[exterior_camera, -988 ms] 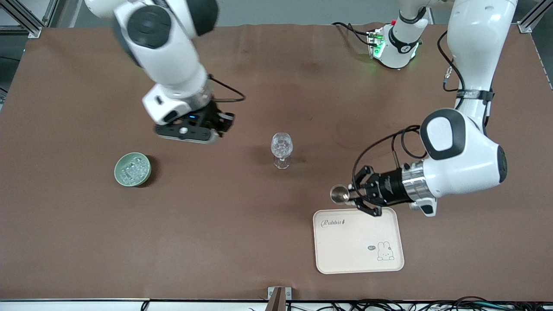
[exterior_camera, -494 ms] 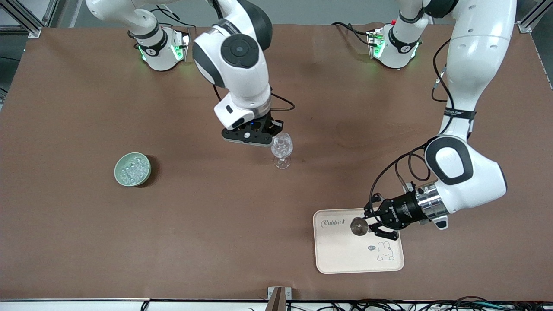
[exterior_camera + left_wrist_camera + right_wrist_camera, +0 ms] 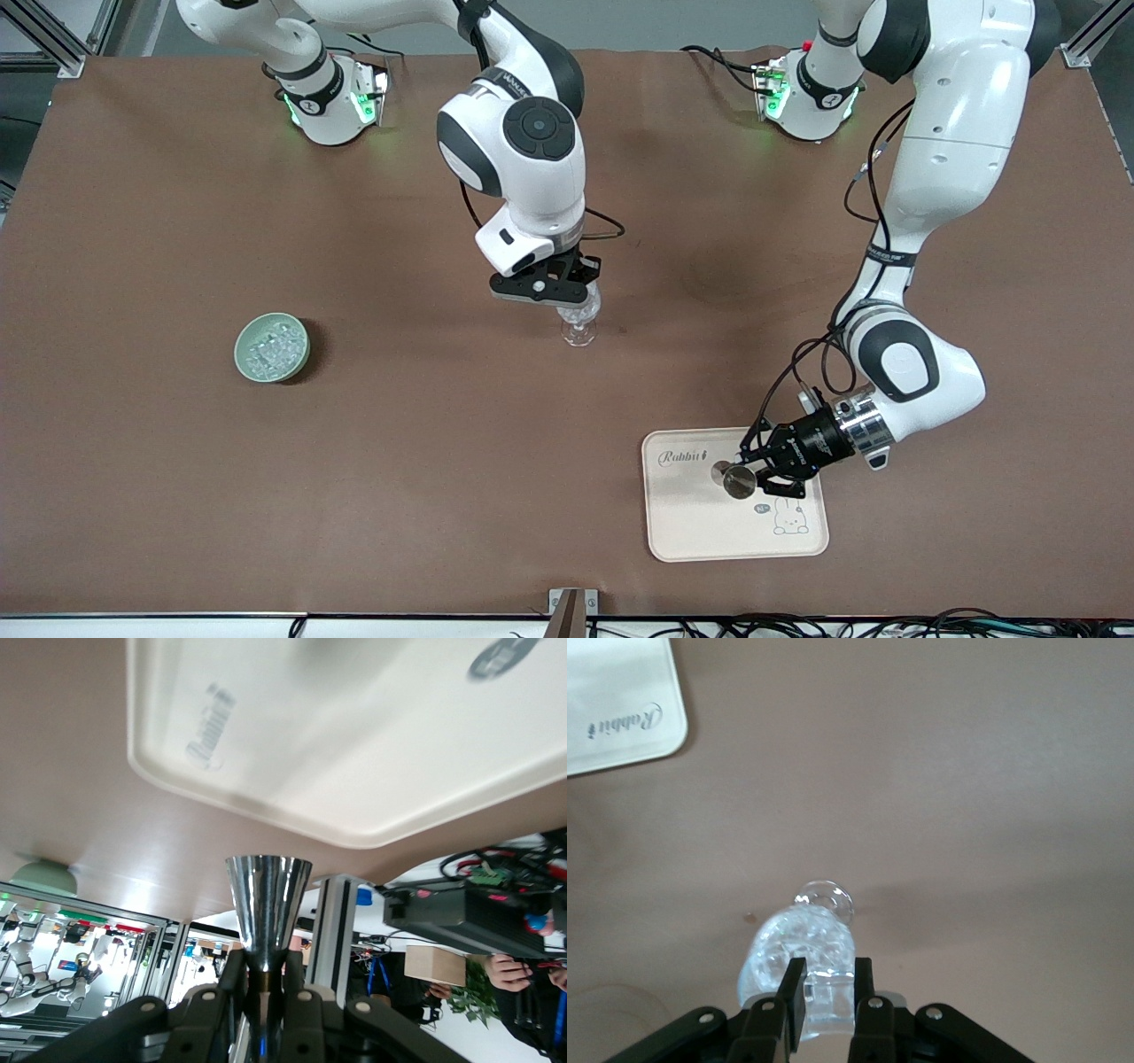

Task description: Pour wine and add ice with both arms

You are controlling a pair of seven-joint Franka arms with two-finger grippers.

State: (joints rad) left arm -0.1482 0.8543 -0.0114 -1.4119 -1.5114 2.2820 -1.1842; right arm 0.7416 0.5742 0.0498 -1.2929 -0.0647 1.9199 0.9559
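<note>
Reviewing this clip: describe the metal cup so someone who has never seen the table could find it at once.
Start at the cream tray with the rabbit drawing, toward the left arm's end of the table, nearer the camera than the wine glass. Over it the left gripper is shut on the metal cup. It is the only shiny steel cone here; the glass is clear, the bowl green.
</note>
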